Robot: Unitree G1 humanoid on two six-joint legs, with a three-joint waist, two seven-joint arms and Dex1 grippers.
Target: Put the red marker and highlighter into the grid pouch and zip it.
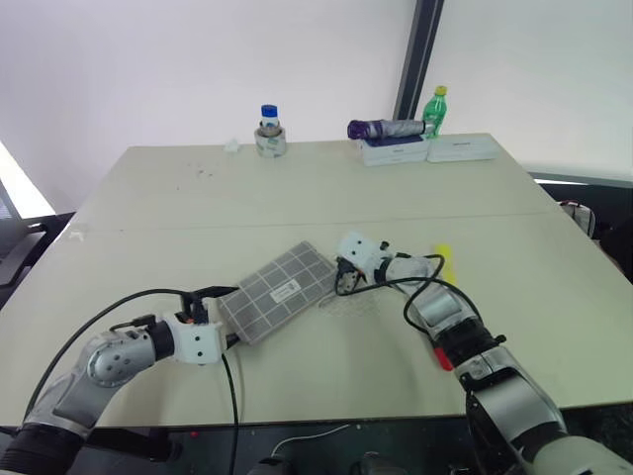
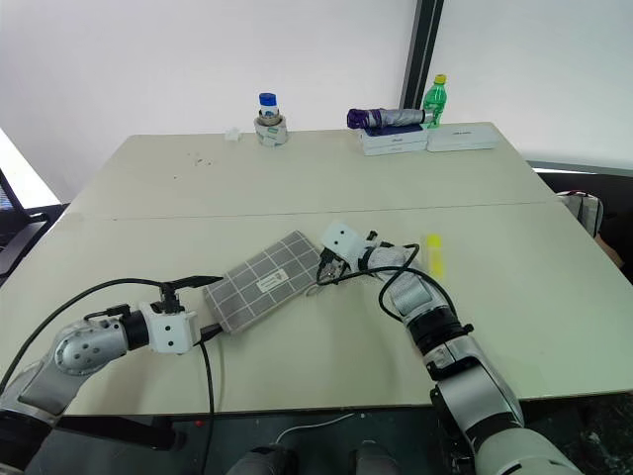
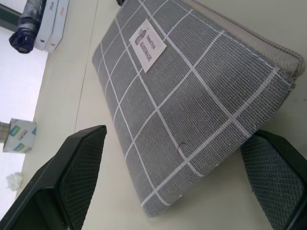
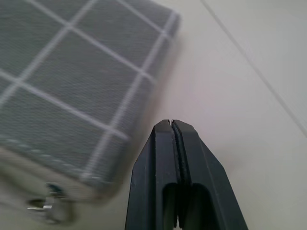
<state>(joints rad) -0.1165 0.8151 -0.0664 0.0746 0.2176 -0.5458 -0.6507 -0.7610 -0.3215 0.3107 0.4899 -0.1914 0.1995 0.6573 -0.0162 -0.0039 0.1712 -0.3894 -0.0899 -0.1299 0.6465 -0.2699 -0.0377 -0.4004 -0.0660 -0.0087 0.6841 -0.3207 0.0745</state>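
The grid pouch [image 1: 281,292] lies flat on the worktop [image 1: 297,198], near its front edge and left of centre, set at a slant. The left claw [image 3: 172,187] straddles the pouch's near-left corner; the right claw [image 4: 171,139] sits just beside its right end. The highlighter [image 1: 444,261] lies right of the pouch, beyond the right arm. A bottle [image 1: 269,130] and stacked boxes [image 1: 425,149] stand along the far edge.

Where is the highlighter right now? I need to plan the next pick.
The highlighter lies on the table on the robot's right, just beyond the right forearm and apart from the grid pouch, which sits left of it.
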